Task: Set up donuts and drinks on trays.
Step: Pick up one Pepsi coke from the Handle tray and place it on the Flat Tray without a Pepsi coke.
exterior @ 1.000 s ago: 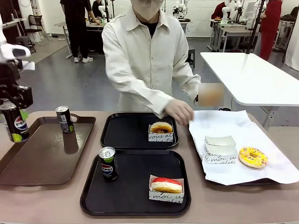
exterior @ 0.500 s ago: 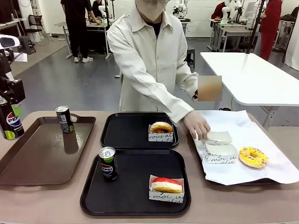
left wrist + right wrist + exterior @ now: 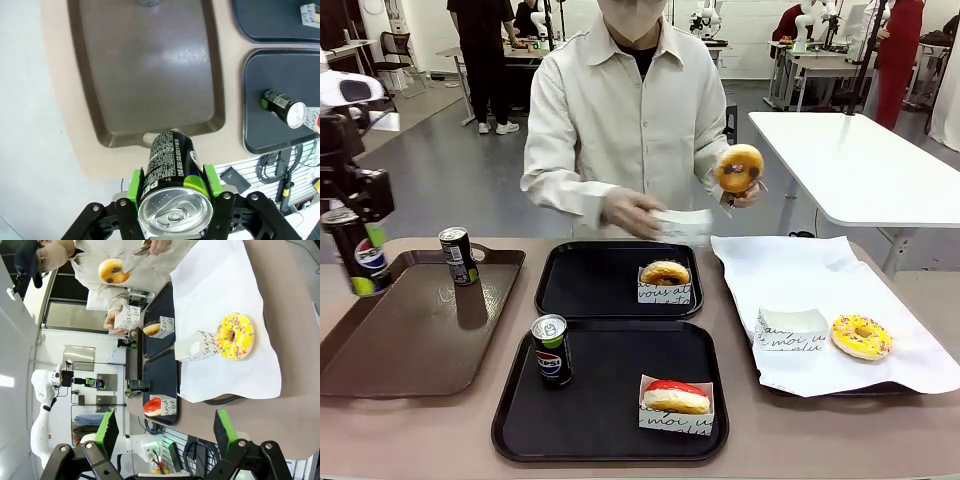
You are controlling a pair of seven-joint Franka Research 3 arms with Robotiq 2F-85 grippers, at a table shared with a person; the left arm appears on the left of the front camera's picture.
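cans stand in three places: the left gripper (image 3: 172, 184) pinches one pepsi can (image 3: 172, 160) between its green pads (image 3: 135, 181) near the silver top, upright and lifted above the left edge of the brown tray (image 3: 420, 345); a second can (image 3: 457, 255) stands on that tray's far end, and a third can (image 3: 551, 350) stands on the near black tray (image 3: 505, 420) beside a boxed red-iced donut (image 3: 676, 397). the far black tray (image 3: 548, 295) holds a boxed brown donut (image 3: 665, 273). on the white paper (image 3: 790, 265) lie an empty box (image 3: 790, 328) and a yellow-sprinkled donut (image 3: 861, 336). the person lifts a golden donut (image 3: 740, 168) in one hand (image 3: 752, 194) and a white box (image 3: 682, 225) in the other hand (image 3: 630, 212). the right gripper (image 3: 167, 432) is spread wide, holding nothing.
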